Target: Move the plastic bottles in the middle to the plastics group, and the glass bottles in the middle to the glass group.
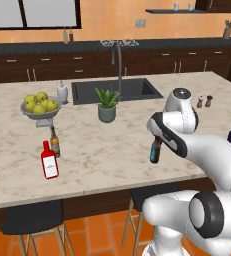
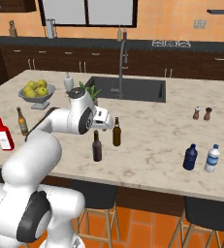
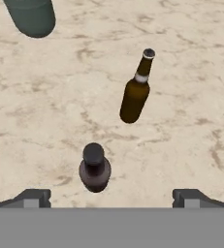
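Marble counter (image 2: 147, 160) is carrying bottles under a raised, wide-spread gripper (image 3: 111, 196).
Directly beneath the gripper, between its fingertips, the near-black bottle (image 3: 94, 168) is standing upright, untouched; just beyond it the amber bottle (image 3: 135, 92) is standing. Well off to one side the squat dark-blue bottle (image 2: 190, 157) is waiting, and well off to the other the red bottle (image 2: 4, 134) and small brown bottle (image 2: 22, 121) are standing together.

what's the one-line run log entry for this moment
gripper: open, above dark bottle | amber bottle: standing beside it, untouched | held: nothing | counter
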